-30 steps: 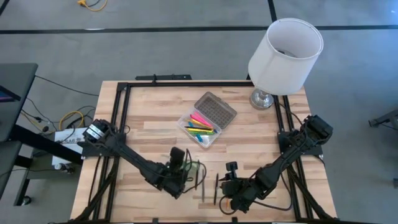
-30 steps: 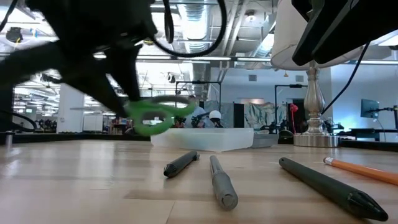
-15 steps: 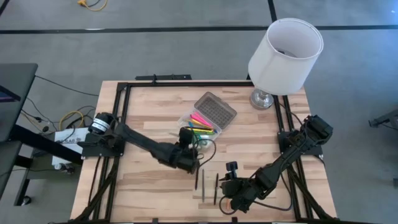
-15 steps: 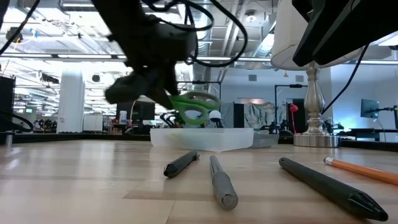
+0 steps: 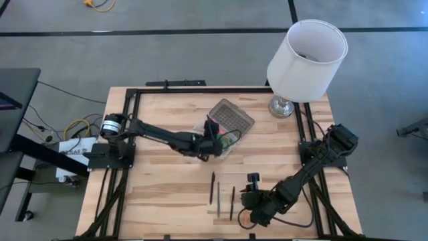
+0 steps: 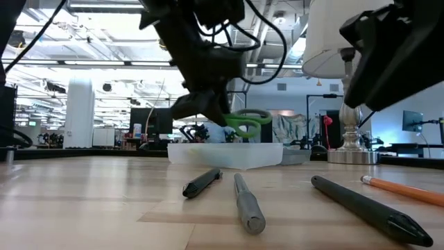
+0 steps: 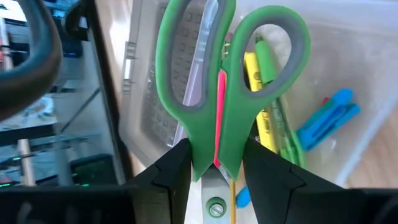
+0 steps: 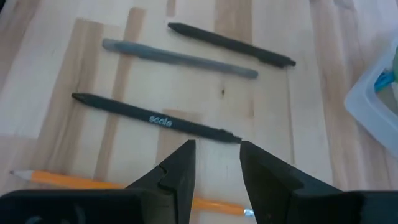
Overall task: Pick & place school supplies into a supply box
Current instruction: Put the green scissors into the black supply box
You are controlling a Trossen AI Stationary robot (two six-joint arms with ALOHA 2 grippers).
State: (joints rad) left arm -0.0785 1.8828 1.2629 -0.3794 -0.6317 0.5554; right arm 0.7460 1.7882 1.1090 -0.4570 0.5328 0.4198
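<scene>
- Here we find the left gripper (image 5: 212,139) clamped on the small green-handled scissors (image 7: 217,93), pinching them just below the two finger loops, near the pivot screw.
- We see the scissors carried clear of the wooden worktop (image 5: 160,194) and hanging directly above the small clear plastic box (image 6: 225,154), which sits in the middle of the worktop, nearer the far edge; its grey dotted lid (image 5: 232,116) lies hinged open on the far side.
- We read the scissors' long axis as running roughly along the box's length, loops leading over the pink, yellow, green and blue markers (image 7: 273,124) already inside, so in our judgement lowering and letting go is all that remains for this item.
- We note the right gripper (image 8: 214,163), fingers standing apart and holding nothing, hovering near the front edge just beside the remaining supplies: a black pen (image 8: 155,118), a grey pen (image 8: 180,57), another black pen (image 8: 230,42) and an orange pencil (image 8: 81,182).
- We judge the right arm far nearer those four than the left.
</scene>
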